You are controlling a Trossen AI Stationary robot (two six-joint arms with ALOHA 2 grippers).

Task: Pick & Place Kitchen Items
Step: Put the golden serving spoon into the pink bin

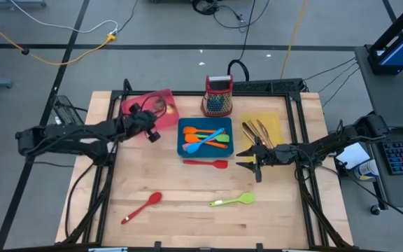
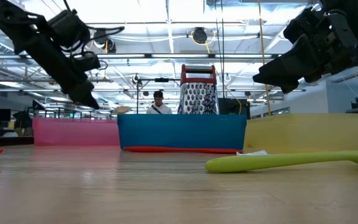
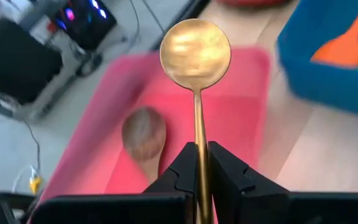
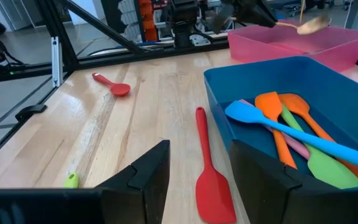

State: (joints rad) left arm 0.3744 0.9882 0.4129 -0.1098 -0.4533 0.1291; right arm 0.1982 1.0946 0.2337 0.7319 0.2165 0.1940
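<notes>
Three trays sit on the counter; over the pink tray the left tool is clamped on a gold spoon — gripped low on a thin handle, it could swing or slip and land outside. The right tool hangs open over a red spatula lying just beside the blue tray — a descent could clip that wall.

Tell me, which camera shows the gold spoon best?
The left wrist view: the gold spoon fills the frame, clamped in the left gripper over the pink tray. The high view shows a speck; the right wrist view, a distant blur.
</notes>
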